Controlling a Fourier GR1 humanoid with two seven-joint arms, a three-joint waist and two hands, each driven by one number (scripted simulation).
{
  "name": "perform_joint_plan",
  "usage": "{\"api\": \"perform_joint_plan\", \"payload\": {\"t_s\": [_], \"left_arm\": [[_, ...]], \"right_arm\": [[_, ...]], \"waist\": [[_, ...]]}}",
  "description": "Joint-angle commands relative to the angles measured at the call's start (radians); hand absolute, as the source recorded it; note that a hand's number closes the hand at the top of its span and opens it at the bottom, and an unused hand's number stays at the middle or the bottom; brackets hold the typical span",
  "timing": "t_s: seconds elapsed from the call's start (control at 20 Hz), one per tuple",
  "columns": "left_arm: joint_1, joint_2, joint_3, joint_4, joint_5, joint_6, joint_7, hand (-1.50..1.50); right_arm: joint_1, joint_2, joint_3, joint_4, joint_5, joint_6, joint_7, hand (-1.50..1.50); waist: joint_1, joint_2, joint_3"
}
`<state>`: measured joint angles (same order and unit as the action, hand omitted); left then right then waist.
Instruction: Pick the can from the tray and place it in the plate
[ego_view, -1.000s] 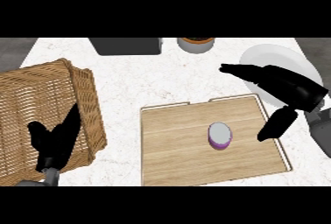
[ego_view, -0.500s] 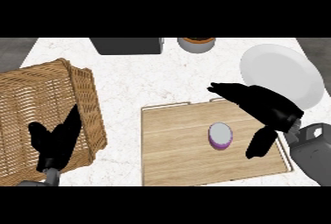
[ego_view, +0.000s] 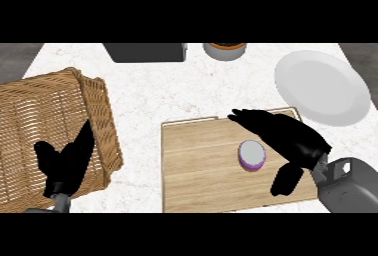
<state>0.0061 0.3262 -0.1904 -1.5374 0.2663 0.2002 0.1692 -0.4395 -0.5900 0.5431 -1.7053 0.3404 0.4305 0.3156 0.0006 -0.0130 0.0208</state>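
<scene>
1 can (ego_view: 252, 155) (on tray (ego_view: 199, 170)), 1 plate (ego_view: 325, 90)

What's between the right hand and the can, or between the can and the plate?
Nothing visible. The right hand hangs open just right of the can on the tray, with only bare tray between them. The plate lies up-right, past the tray's edge; only that hand hangs over the path.

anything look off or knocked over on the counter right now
Nothing stands out. The can stands upright on the wooden tray, the plate lies bare beyond it, and the basket sits intact at the left. The right hand is open beside the can.
</scene>
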Motion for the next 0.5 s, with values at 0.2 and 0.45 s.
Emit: {"api": "perform_joint_plan", "payload": {"t_s": [0.2,0.45], "left_arm": [[0.003,-0.097,-0.058,0.095,-0.017,0.006,0.023,0.00],[0.013,-0.087,-0.022,0.113,-0.004,-0.043,-0.008,0.00]], "right_arm": [[0.035,0.032,0.064,0.021,0.166,-0.055,0.025,-1.50],[-0.009,0.029,0.019,0.077,0.165,-0.019,-0.019,-1.50]], "waist": [[-0.008,0.016,-0.021],[-0.002,0.016,-0.022]]}}
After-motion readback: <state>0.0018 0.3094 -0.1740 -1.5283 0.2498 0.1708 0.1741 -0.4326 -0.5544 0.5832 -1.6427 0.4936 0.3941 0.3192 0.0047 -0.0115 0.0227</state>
